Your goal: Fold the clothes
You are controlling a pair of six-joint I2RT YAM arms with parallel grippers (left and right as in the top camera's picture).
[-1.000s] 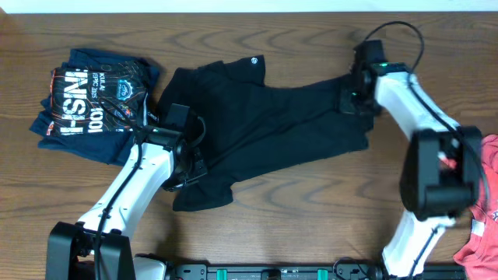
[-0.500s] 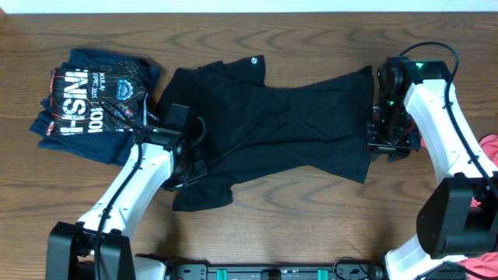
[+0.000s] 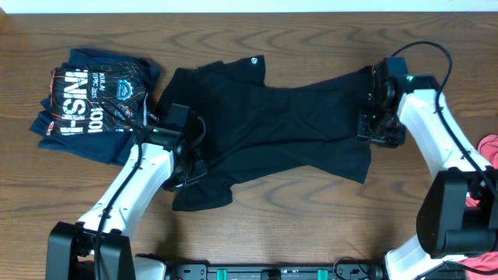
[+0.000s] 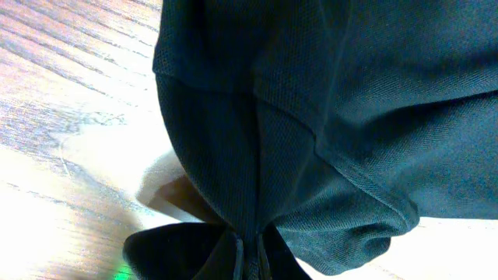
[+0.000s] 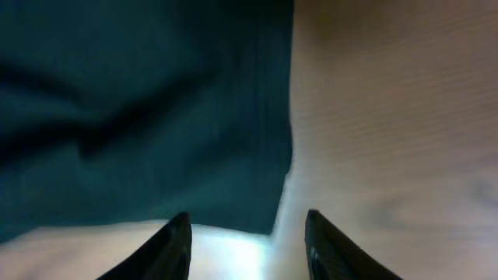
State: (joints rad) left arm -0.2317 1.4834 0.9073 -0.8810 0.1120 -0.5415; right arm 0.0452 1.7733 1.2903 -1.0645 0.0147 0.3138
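Observation:
A black T-shirt (image 3: 272,124) lies spread across the middle of the table, a small white logo near its top edge. My left gripper (image 3: 193,167) is shut on a pinch of the shirt's fabric (image 4: 249,225) at its lower left corner. At the shirt's right edge my right gripper (image 3: 372,128) stands open over the wood; nothing lies between its fingers (image 5: 175,241), and the black hem (image 5: 233,202) lies just ahead of them. A navy printed shirt (image 3: 89,105) lies folded at the left. A coral-red garment (image 3: 486,202) shows at the right edge.
The wooden table (image 3: 311,218) runs to a white strip at the back. The right arm's cable (image 3: 436,54) loops above its wrist. Both arm bases (image 3: 85,253) stand at the front edge.
My right gripper has let go of the shirt's right edge and opened. It swung right and toward the front, then came back to the hem. The shirt's right side now lies flatter. The left arm has not moved.

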